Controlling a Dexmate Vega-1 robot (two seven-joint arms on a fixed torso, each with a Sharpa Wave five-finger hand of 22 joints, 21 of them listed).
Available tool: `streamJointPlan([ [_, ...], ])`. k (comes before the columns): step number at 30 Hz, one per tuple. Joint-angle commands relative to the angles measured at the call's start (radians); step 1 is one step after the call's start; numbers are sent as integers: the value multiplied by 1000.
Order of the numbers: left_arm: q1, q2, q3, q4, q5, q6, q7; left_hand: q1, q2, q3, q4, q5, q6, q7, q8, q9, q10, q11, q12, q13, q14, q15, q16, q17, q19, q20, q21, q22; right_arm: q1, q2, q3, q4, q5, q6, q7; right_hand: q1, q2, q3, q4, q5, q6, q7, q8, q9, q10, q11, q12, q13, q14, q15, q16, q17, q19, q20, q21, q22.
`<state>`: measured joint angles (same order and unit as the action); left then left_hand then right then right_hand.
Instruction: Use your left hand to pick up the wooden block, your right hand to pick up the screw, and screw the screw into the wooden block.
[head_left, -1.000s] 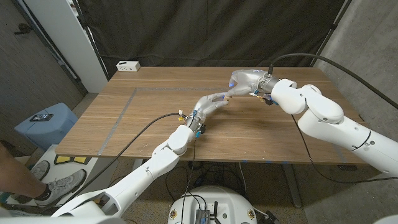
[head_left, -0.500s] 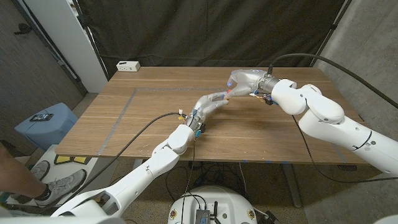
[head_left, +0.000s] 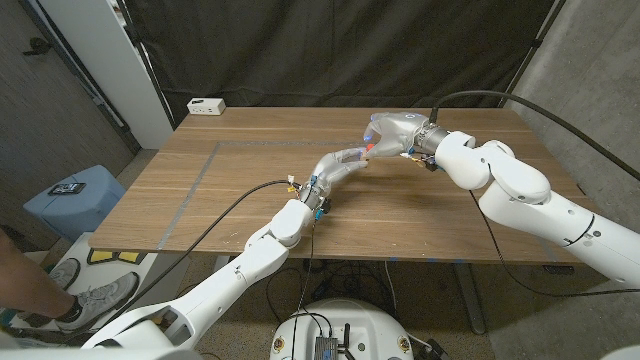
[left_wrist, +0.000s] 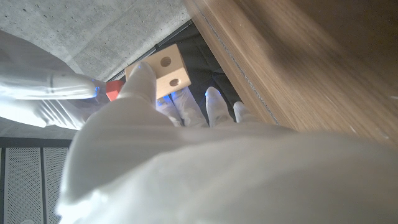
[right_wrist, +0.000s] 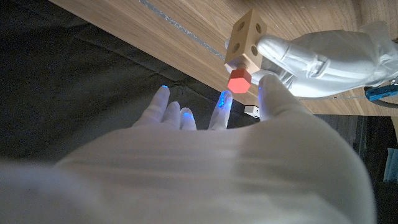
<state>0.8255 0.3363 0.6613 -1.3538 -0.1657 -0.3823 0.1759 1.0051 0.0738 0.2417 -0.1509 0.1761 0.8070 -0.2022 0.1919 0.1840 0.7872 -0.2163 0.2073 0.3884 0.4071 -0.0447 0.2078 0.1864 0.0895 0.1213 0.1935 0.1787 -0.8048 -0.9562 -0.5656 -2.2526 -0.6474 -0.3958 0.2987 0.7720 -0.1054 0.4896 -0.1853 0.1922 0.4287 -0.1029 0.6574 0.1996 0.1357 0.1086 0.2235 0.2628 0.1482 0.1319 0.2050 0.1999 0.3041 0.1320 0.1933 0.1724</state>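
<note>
Wooden block (right_wrist: 246, 38) gripped by left hand (right_wrist: 323, 55); right hand (head_left: 390, 130) open around red screw (right_wrist: 239, 81) against the block above the table (head_left: 250, 190).

Met above the table (head_left: 240, 180) toward its far right: left hand (head_left: 345, 162) holding wooden block (right_wrist: 245, 38), screw (right_wrist: 239, 81) against it, right hand (head_left: 392, 130) just behind; power strip (head_left: 206, 105) at far-left corner

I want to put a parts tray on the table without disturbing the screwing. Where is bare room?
Free: the table's left half, between the grey tape line and the left arm. Crowded: far right centre, where left hand and right hand meet around the wooden block and red screw.
</note>
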Motion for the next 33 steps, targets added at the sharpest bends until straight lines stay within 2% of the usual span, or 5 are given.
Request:
streamJointPlan([
  [1,-2,0,4,0,2,5,-2,0,6,6,2,1,4,2,7,6,6,-2,6,1,6,-79,-3,0,1,2,8,2,-6,11,6,10,-11,-1,-6,11,-5,9,4,-1,18,4,8,1,9,3,7,3,5,-8,4,0,11,0,8,1],
  [16,-1,0,5,1,2,5,-3,0,6,8,2,1,2,2,7,6,6,-2,6,1,6,-79,-3,0,1,4,8,2,-6,15,10,9,-6,-16,4,3,-9,10,19,-5,75,35,20,1,20,17,12,4,7,-9,4,4,14,-3,7,1],
  [33,2,1,3,-1,2,4,-1,-1,5,9,2,1,2,3,7,6,5,-2,5,1,6,-79,-2,1,1,4,8,2,-5,22,5,16,1,-28,-3,-3,-8,15,25,-5,150,44,43,3,42,31,21,5,15,-11,7,9,24,-12,8,1],
])
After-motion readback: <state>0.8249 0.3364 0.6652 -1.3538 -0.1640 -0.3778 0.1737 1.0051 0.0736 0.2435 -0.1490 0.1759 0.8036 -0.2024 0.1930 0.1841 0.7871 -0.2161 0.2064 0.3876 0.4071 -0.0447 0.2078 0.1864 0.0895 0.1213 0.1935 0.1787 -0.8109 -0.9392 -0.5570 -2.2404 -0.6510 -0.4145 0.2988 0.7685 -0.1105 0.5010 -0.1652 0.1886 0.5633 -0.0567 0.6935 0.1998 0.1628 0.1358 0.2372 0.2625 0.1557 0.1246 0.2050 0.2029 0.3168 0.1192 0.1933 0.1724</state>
